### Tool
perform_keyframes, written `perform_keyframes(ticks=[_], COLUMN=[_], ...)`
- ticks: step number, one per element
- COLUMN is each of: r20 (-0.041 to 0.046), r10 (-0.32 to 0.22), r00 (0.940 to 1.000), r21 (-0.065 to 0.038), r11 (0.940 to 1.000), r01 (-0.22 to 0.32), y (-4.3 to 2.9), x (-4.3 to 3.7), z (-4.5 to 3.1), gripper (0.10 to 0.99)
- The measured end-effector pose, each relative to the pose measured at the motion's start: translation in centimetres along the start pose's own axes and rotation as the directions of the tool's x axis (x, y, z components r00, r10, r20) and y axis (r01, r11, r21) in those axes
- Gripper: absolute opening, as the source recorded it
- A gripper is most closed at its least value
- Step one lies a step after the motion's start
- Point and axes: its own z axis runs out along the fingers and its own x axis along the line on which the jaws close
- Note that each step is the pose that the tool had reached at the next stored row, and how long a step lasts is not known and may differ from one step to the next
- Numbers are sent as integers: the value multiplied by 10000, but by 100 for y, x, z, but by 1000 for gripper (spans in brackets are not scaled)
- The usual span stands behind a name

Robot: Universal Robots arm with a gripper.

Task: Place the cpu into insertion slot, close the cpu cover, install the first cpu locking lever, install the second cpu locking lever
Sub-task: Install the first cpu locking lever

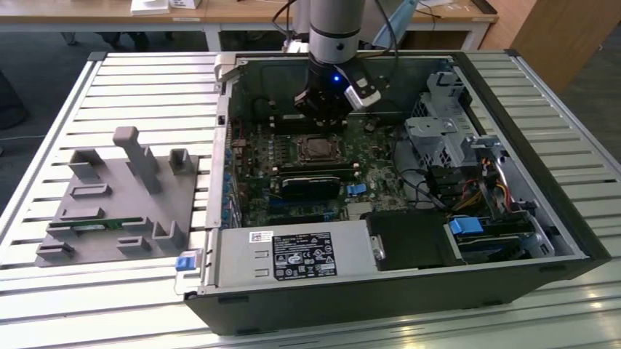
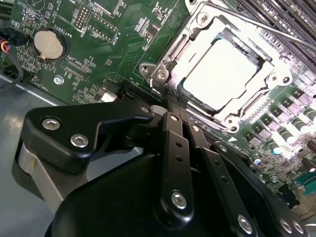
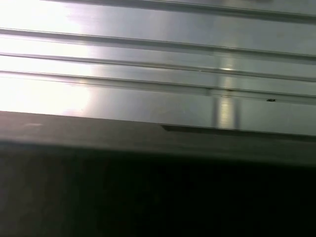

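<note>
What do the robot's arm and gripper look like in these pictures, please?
The arm is a smooth silver-grey cylinder with dark cables alongside and a small blue light at its wrist. The gripper is black, built of flat linkage bars joined by silver screws.

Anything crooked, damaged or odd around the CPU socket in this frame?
Nothing stands out. In the second wrist view the cpu sits square in its socket with the cpu cover lying flat around it. The gripper is just beside the socket's edge. The motherboard shows no visible damage or loose parts.
</note>
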Motion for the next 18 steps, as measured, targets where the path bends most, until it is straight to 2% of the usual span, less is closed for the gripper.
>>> perform_keyframes(ticks=[6, 13, 18], r20=[-2, -5, -2], r10=[-1, -3, -1], r00=[10000, 10000, 10000], r21=[68, 69, 65], r11=[10000, 10000, 10000], r01=[1, 3, 1], y=[15, 34, 36], x=[-3, -6, -7], z=[16, 33, -27], gripper=[106, 106, 106])
